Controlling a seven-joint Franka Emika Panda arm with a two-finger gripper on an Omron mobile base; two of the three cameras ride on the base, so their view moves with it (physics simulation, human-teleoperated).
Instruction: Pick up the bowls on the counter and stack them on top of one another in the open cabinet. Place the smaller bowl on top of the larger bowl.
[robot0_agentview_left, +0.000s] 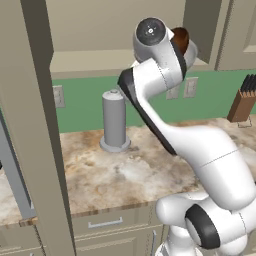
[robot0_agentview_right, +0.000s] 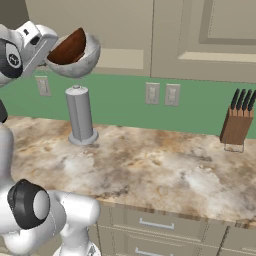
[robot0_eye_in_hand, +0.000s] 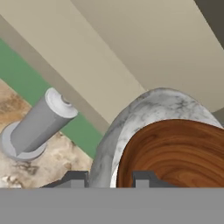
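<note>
The glossy reddish-brown smaller bowl (robot0_agentview_right: 67, 49) sits nested inside the pale whitish-grey larger bowl (robot0_agentview_right: 84, 64). Both are held tilted in the air, high above the counter (robot0_agentview_right: 150, 165). My gripper (robot0_agentview_right: 49, 54) is shut on their near rims. In the hand view one fingertip (robot0_eye_in_hand: 76, 179) is outside the pale bowl (robot0_eye_in_hand: 153, 109) and the other is inside the brown bowl (robot0_eye_in_hand: 175, 153). In the left base view the brown bowl (robot0_agentview_left: 181, 37) and pale bowl (robot0_agentview_left: 192, 50) peek out behind my arm, level with the front of the open cabinet's shelf floor (robot0_agentview_left: 90, 62).
A tall grey canister (robot0_agentview_left: 114, 121) stands on the counter below and left of the bowls. A knife block (robot0_agentview_right: 237, 125) is at the far right by the green wall. A tall beige panel (robot0_agentview_left: 35, 125) rises close on the left. Panelled cabinet doors (robot0_agentview_right: 210, 35) hang to the right.
</note>
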